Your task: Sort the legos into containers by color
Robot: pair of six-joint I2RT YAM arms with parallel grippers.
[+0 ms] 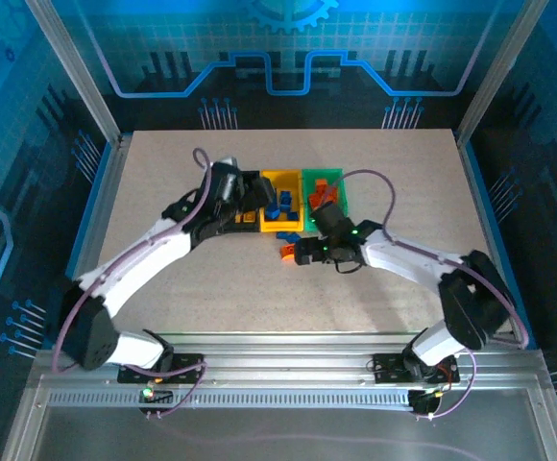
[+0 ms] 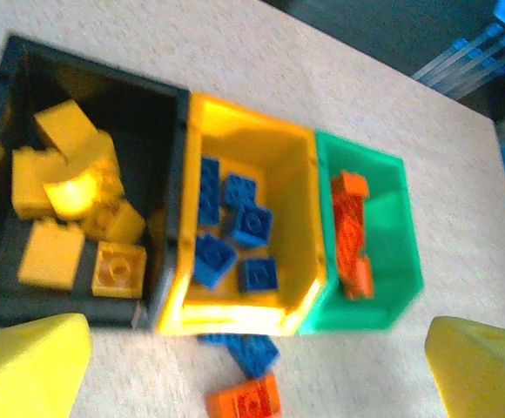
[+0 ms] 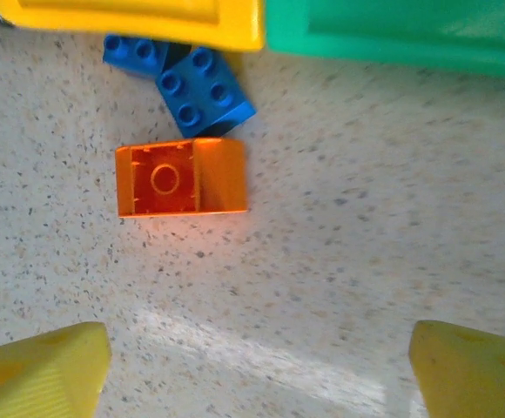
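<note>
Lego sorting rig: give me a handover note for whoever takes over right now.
Left claw: open, above the bins, holding nothing.
Right claw: open, over the loose orange brick on the table.
Done: yellow bricks in black bin, blue bricks in yellow bin, orange bricks in green bin.
Left: that orange brick, plus two blue bricks on the table in front of the yellow bin.

Three joined bins in row: black bin (image 2: 87, 74) holds piled yellow bricks (image 2: 61, 200), some tilted; yellow bin (image 2: 252, 144) holds blue bricks (image 2: 235, 231); green bin (image 2: 392, 235) holds orange bricks (image 2: 353, 231). On surface against yellow bin's front: two loose blue bricks (image 3: 205, 87), studs up; loose orange brick (image 3: 181, 177) just beside, tipped, hollow underside showing
</note>
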